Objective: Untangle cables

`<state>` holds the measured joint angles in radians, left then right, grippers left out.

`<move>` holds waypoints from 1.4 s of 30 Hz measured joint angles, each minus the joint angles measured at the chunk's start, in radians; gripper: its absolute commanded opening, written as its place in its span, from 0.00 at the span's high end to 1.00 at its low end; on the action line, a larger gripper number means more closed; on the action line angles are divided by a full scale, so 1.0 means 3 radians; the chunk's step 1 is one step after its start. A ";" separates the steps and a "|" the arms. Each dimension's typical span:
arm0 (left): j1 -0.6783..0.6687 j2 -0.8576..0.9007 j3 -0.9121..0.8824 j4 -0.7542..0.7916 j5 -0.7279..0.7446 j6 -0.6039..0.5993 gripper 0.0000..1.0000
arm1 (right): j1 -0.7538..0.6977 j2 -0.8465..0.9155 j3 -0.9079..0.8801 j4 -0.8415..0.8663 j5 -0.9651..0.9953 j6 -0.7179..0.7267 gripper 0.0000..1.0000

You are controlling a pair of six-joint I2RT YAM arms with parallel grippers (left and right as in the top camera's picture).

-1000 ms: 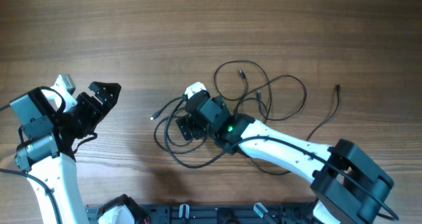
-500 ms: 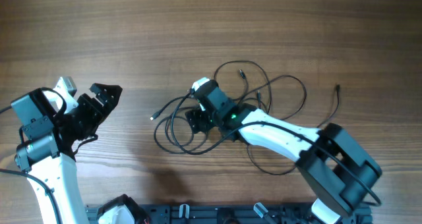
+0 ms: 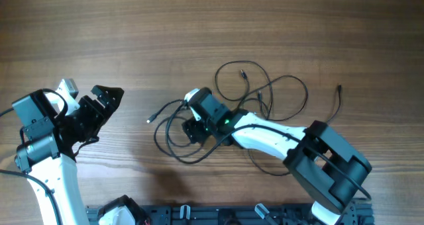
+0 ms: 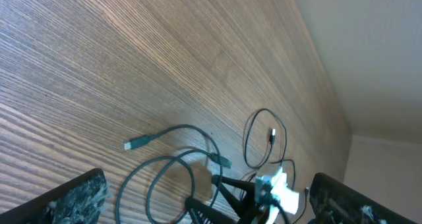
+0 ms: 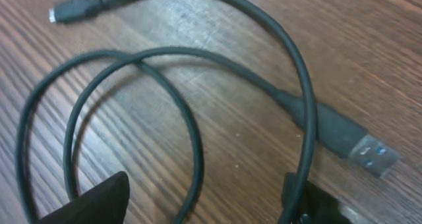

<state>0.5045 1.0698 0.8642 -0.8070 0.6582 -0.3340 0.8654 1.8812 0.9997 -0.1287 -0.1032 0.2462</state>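
Thin black cables [image 3: 265, 92] lie tangled mid-table on the wood table [image 3: 199, 26].
The right arm [image 3: 278, 135] is now swung further left than a second ago. The right gripper [image 3: 193, 126] is set over the tangle's left loops, fingers spread (nothing is pinched). The left gripper [image 3: 109, 100] is held wide apart, well clear. Several overlapping loops are seen; the small plug [image 3: 147, 121] is nudged slightly left, and a silver USB end [image 5: 362, 148] is seen near one finger.

Overhead, soft even light on the table [image 3: 212, 26], faint shadows under my arms, all sharp. Left wrist view is bright, wall [image 4: 376, 53] washed out, my left fingers [image 4: 69, 197] blurred at the bottom edge. Right wrist close-up: pale sheen on the wood, cables [image 5: 198, 59] throwing soft shadows
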 measured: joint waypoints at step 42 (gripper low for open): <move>0.0000 0.0000 0.0000 -0.0092 -0.0011 0.0000 0.00 | 0.0160 0.0285 0.0075 0.0787 0.1097 -0.1219 0.00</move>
<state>0.5045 1.0698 0.8642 -0.8345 0.6548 -0.3340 0.9134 1.9667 1.0222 0.1074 0.2260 -0.1196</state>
